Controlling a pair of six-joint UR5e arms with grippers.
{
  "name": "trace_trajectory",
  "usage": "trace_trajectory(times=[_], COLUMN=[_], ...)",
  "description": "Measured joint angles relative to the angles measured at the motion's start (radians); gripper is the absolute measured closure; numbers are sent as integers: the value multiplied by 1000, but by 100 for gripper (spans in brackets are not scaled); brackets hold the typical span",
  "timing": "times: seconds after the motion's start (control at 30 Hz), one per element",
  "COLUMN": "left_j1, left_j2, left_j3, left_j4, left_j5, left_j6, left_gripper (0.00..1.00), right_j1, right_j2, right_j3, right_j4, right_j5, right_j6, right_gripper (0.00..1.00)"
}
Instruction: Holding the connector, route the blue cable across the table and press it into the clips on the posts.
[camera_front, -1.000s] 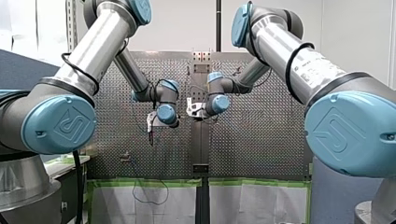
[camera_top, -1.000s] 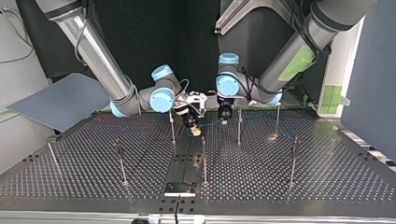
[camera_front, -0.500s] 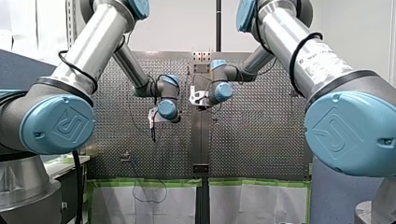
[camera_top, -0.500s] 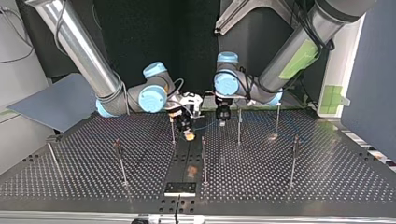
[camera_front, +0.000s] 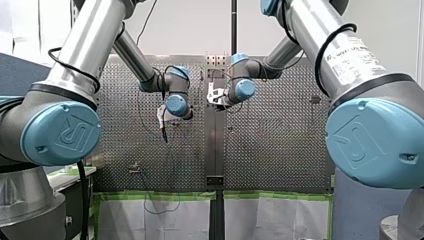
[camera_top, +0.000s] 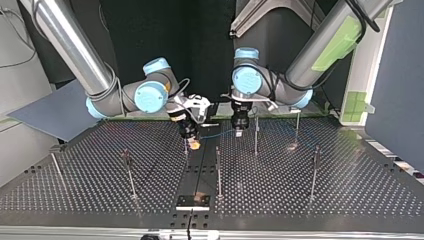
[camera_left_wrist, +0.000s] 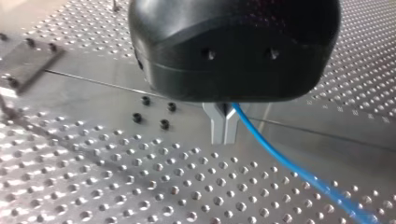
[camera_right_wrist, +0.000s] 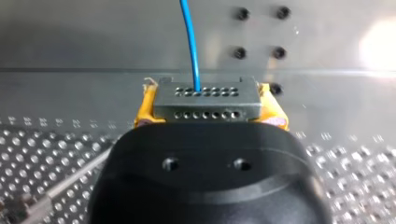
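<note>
Over the centre strip of the perforated table, my right gripper clamped the grey connector between its yellow pads, with the blue cable leaving the connector's face and running away across the bare metal. My left gripper had its metal fingers pressed together on the same cable, pinching it just below the black housing, and the loose length trailed off over the holes.

Seen from across the table, the two grippers hung near each other on either side of the strip, with the cable spanning the short gap between them. A thin post stood just beside my left gripper, and a second post stood nearer the camera between the two. The clips were too small to make out, so it could not be told whether the cable sat in any of them.

The step looked like a two-handed carry toward a post. Doing it well would likely mean holding the span lightly taut and level at clip height. The line should be brought in from the post's open side, and any pull kept off the spot where the wire enters the connector. The pinching hand had best steady the cable close to the post as it was pressed home.
</note>
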Motion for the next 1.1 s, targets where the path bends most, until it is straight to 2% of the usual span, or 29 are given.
trace_trajectory(times=[0.2, 0.33, 0.53, 0.8, 1.0, 1.1], left_j1=[-5, -14, -28, -34, -40, -43], left_j2=[51, 85, 139, 203, 262, 289], left_j3=[-46, -58, -59, -59, -60, -59], left_j4=[-2, -3, -1, -1, -2, -3], left_j5=[0, 0, 2, 9, 8, 9], left_j6=[2, 31, 73, 82, 106, 116], left_gripper=[100, 100, 100, 100, 100, 100], right_j1=[-17, -25, -32, -33, -34, -34], right_j2=[-46, -77, -128, -198, -257, -284], right_j3=[46, 77, 127, 195, 210, 202], right_j4=[-34, -25, 10, 27, 27, 28], right_j5=[-11, -13, -14, -17, -18, -30], right_j6=[44, 64, 62, 59, 63, 63], right_gripper=[100, 100, 100, 100, 100, 100])
